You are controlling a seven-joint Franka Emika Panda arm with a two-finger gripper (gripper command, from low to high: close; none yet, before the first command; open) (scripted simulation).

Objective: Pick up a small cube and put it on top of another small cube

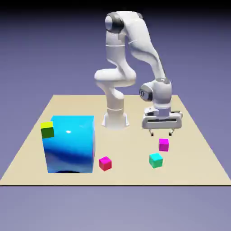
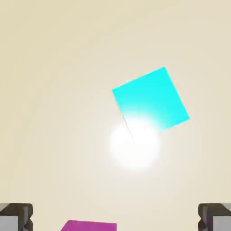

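Worktop (image 1: 198,149), tan, carrying in descending size: big blue cylinder (image 1: 70,144) with a yellow-green cube (image 1: 47,129) at its upper corner toward the exterior view's left, then three tiny cubes, namely the small cube (image 1: 163,144), violet-magenta, resting on the surface below the tool (image 1: 161,133); another small cube (image 1: 155,160), teal, just in front of it and apart; a redder magenta cube (image 1: 105,163), well apart. Arm folded at the elbow, wrist pointing straight down, tool hovering with fingers spread and empty, the small cube (image 2: 89,225) barely inside the hand view's bottom edge. Risk, as judged: the tool may be offset from the cube, so a straight descent could land a finger on it and knock it toward the teal cube (image 2: 150,99).
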